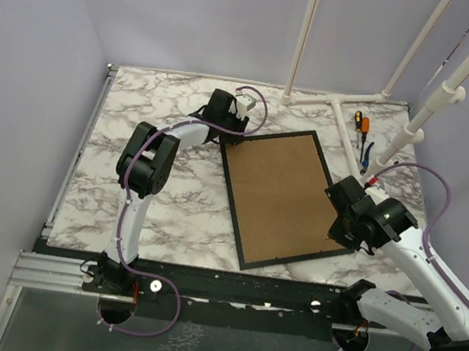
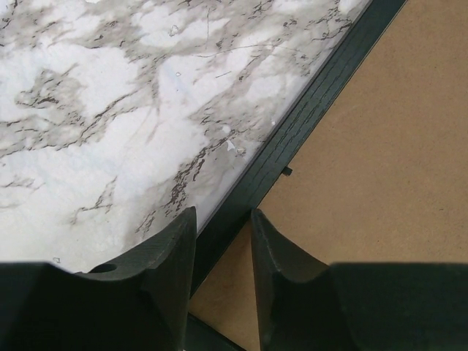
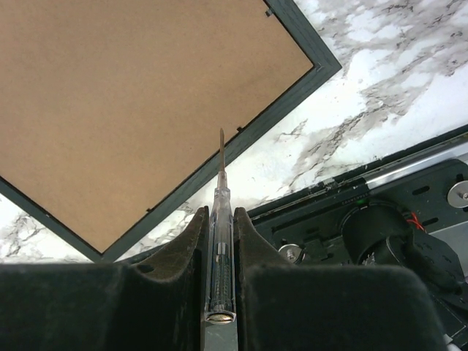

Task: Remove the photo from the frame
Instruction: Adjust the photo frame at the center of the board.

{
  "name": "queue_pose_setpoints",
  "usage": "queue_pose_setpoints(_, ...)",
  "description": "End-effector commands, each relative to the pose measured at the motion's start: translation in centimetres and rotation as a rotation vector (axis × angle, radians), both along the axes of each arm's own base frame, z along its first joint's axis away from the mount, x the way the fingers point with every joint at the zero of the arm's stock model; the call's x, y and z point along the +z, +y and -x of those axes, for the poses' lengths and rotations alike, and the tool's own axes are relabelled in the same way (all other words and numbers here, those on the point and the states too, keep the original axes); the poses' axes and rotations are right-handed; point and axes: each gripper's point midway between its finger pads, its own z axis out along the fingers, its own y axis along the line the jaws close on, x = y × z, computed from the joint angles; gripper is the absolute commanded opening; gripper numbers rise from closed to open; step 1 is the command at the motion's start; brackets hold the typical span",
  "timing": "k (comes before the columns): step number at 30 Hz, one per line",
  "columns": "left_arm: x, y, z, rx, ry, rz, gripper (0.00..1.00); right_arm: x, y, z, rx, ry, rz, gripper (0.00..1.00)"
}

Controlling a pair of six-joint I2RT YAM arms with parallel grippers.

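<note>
Straddled frame at its upper-left rail with left pincer narrowly parted; aimed screwdriver, clamped in right pincer, at near rail.

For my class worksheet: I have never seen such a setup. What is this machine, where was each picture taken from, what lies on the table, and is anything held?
Two robot arms are bolted at the near edge of a marble table. One picture looks down from above and behind them; the other two come from a camera on each wrist. On the table lies the frame, brown back up. Hand tools lie at the far right. The left gripper straddles the frame's black border, fingers apart. The right gripper is shut on a clear-handled screwdriver, its tip toward the frame's edge.
</note>
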Motion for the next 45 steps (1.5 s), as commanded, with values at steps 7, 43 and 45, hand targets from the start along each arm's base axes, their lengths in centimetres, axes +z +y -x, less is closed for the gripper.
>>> queue_pose_setpoints(7,-1.2,3.2,2.2,0.143,0.073,-0.083,0.28,-0.7,2.0,-1.7,0.038,-0.042,-0.064,0.01)
queue_pose_setpoints(43,4.7,4.1,2.1,0.425,0.041,0.121,0.30,-3.3,-3.6,2.9,-0.113,0.125,0.168,0.00)
queue_pose_setpoints(45,4.6,4.0,1.8,0.422,0.038,0.121,0.30,-3.7,-3.7,3.1,-0.122,0.152,0.184,0.01)
